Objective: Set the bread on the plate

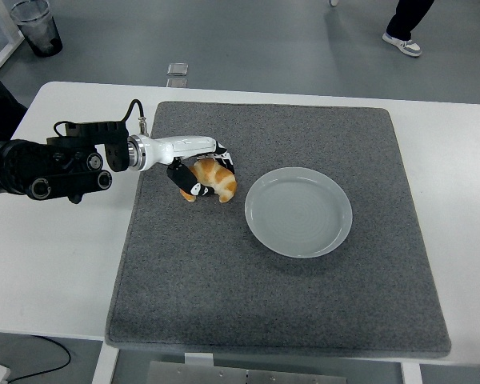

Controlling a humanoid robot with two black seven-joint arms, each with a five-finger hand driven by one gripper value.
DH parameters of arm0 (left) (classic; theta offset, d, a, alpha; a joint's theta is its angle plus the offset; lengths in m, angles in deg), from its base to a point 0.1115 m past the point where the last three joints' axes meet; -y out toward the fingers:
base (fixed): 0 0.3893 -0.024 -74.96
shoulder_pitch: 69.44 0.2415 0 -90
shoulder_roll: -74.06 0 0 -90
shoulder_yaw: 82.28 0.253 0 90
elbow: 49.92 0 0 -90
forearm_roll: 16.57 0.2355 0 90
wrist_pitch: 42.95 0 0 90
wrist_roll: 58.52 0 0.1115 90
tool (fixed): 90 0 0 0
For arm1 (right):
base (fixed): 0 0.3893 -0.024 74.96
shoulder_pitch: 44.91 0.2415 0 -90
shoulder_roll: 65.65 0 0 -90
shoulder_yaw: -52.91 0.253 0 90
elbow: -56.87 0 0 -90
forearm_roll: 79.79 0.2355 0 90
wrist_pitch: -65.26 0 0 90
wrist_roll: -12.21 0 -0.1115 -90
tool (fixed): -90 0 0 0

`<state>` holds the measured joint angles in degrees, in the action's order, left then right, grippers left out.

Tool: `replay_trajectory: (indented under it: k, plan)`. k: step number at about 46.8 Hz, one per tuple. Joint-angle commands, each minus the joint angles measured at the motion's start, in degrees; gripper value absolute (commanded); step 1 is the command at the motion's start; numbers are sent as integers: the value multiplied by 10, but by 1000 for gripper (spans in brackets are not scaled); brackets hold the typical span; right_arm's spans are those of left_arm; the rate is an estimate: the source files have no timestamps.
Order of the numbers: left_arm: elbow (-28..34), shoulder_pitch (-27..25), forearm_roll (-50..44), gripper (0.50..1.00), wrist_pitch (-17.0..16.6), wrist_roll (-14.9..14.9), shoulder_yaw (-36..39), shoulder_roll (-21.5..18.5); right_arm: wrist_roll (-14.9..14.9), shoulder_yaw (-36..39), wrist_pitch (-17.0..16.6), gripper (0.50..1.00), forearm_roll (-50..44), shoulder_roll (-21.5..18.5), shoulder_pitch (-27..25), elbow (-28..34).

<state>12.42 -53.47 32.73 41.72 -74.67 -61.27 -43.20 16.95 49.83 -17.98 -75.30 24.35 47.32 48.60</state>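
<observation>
A white table (56, 264) fills most of the head view, and a large grey mat (280, 296) covers its middle and right part. The black left arm (48, 164) comes in from the left edge and reaches over the mat's far left area. On the mat, right of centre, sits a round pale plate (298, 211), with nothing on it. The left hand (194, 164) is closed around the bread (214, 179), a golden croissant-shaped piece: its fingers (222, 154) curl over the far side of the bread and the thumb presses in from the near left, so the bread sits between them. Whether the bread touches the mat or is raised just off it cannot be told. The bread lies just left of the plate's left rim, close to it but apart. Beyond the table, a dark cup (35, 26) stands on the floor at the far left, and a person's shoe (403, 44) shows at the top right. A small clear object (177, 70) lies on the floor just beyond the table's far edge.
</observation>
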Motion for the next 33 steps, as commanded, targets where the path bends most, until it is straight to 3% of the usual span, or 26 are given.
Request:
replay_trajectory:
  k: [1, 17, 33]
  plan:
    - [0, -1, 0, 500, -1, -6, -1, 1, 0, 0, 0, 952, 0, 0, 0, 0]
    - [2, -12, 0, 500, 0, -21, -5, 1, 0, 0, 0, 952, 0, 0, 0, 0]
    - [22, -122, -10, 500, 12, -22, -9, -20, 0, 0, 0, 952, 0, 0, 0, 0]
